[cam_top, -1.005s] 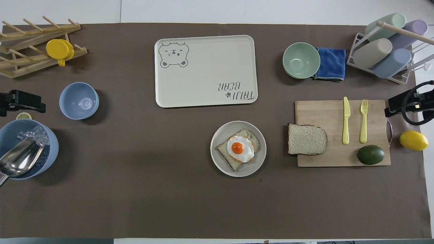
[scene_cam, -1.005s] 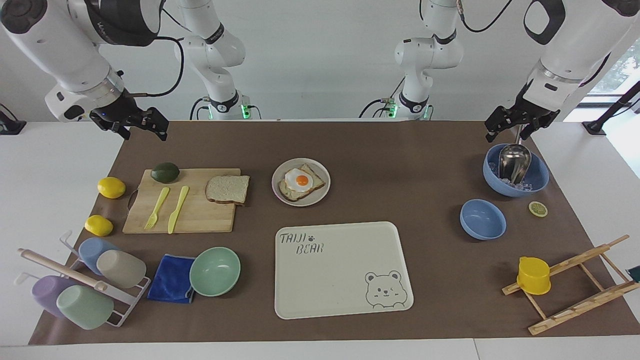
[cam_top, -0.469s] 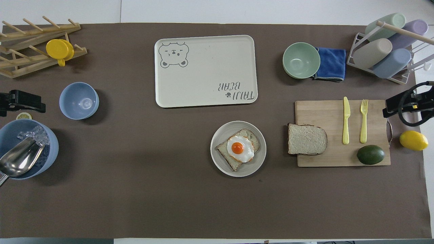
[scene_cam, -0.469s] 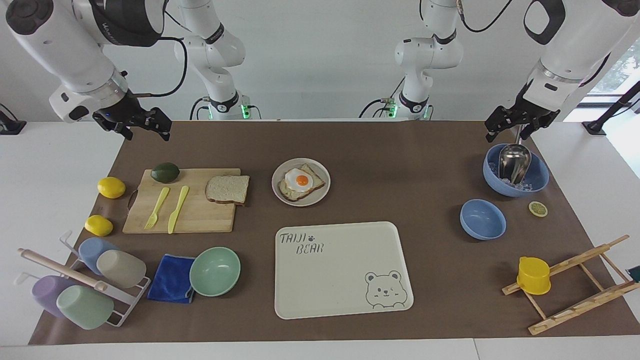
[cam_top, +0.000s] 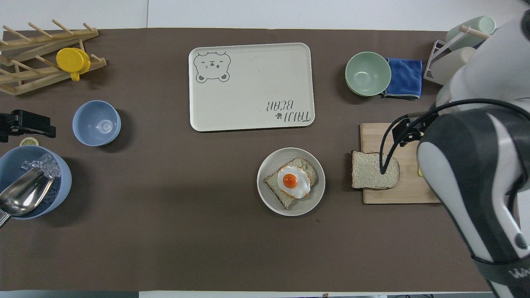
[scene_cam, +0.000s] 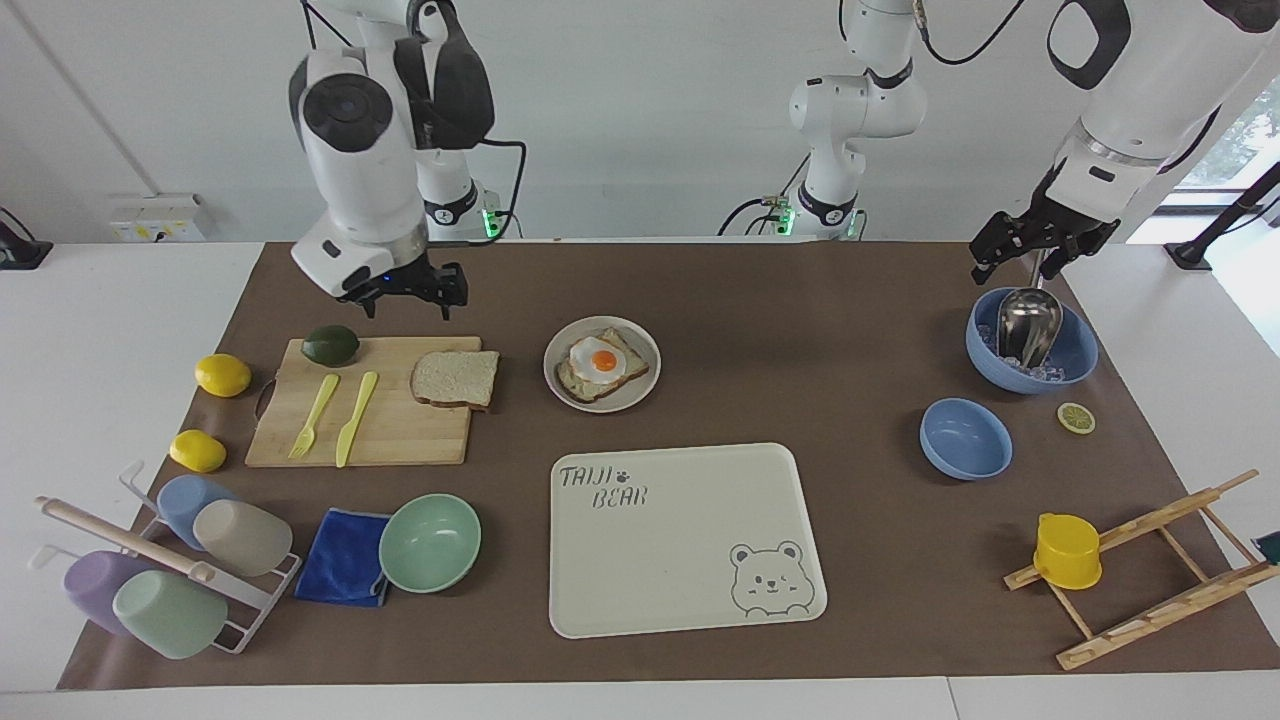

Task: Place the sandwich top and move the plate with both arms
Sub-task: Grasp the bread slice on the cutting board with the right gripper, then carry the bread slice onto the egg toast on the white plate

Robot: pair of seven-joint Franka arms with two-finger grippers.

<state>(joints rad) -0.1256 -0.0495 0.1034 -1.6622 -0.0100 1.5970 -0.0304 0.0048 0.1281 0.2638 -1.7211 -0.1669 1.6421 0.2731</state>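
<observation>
My right tool (scene_cam: 404,292), spread open, hangs over the cutting board (scene_cam: 400,430) near my right-arm tabletop edge. The sandwich top (scene_cam: 455,378) on it looks soft and light; I'd pinch its crust edges gently.

My left tool (scene_cam: 1040,245) waits, spread open too.

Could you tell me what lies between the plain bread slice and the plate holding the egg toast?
Nothing: between the sandwich top and the plate is only bare brown table cover, clear in both views.

An avocado (scene_cam: 330,344) is sitting on the cutting board (scene_cam: 400,430) beside a fork (scene_cam: 314,415) and knife (scene_cam: 356,418); a scoop (scene_cam: 1028,322) is resting in the ice bowl (scene_cam: 1078,362).
</observation>
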